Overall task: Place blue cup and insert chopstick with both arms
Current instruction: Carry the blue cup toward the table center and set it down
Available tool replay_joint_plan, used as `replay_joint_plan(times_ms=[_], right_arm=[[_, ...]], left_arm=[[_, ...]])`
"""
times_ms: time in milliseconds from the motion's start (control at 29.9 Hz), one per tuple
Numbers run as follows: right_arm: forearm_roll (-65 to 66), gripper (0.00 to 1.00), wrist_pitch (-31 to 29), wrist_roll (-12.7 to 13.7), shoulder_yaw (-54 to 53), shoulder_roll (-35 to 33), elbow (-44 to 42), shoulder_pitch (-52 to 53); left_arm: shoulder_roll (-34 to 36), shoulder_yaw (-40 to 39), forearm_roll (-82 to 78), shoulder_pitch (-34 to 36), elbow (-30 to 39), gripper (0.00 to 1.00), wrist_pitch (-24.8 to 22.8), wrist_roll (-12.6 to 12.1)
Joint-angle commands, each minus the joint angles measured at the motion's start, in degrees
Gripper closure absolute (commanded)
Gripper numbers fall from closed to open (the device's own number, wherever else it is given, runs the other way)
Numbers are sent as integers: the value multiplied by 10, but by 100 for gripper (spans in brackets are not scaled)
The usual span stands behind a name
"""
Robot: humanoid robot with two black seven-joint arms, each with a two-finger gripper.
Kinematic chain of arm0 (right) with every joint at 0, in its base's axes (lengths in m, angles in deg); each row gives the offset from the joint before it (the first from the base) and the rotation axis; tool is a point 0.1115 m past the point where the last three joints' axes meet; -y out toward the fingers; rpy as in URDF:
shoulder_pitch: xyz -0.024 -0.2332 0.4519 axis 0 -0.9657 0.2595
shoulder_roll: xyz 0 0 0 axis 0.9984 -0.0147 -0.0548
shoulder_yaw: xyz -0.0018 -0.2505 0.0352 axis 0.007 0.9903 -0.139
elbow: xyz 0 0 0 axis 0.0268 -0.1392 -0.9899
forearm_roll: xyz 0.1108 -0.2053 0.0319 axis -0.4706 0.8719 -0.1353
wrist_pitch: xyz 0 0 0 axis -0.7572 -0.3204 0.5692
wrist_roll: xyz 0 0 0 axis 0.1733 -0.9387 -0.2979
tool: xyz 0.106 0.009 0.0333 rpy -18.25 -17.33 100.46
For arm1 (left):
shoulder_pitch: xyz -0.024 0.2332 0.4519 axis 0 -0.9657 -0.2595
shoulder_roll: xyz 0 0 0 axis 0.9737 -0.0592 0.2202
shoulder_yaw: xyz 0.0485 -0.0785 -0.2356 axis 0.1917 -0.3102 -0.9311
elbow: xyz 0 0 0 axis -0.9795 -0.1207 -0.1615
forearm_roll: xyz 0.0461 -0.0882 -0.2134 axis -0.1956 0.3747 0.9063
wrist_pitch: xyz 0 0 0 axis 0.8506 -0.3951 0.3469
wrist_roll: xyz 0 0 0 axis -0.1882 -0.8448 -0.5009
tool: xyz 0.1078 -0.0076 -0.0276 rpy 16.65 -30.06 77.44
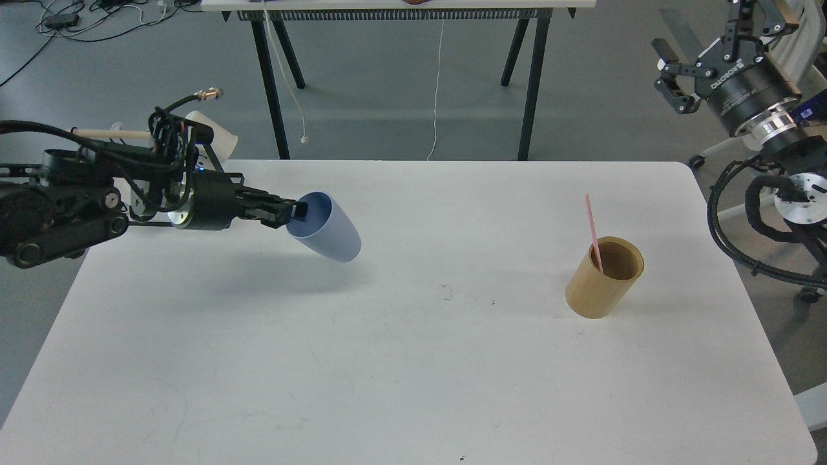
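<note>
While our left jaws grip the tilted cup by its rim above the surface at centre left, our right jaws hang wide at upper right; the chopstick stands in the wooden cylinder.

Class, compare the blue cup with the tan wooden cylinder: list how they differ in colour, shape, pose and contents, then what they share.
The blue cup is pale blue and tapered; the wooden cylinder is tan and straight-sided. The cup is tilted above the table, its rim pinched by the left claw; the cylinder stands on the table, untouched. The cup looks empty; the cylinder holds the pink chopstick. Both are open-topped and have no handle.
</note>
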Motion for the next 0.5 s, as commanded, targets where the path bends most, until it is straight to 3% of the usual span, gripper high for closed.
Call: replay_joint_plan(times_ms=[0, 234, 468], right_arm=[[-2, 1, 0, 0, -4, -9, -21, -1], [-1, 1, 0, 0, -4, -14, -37, -17], [-1, 1, 0, 0, -4, -12, -41, -18]], left_arm=[[-75, 9, 19, 44, -26, 100, -21, 0], [-253, 110, 19, 57, -153, 100, -21, 0], [-357, 161, 19, 48, -225, 100, -21, 0]])
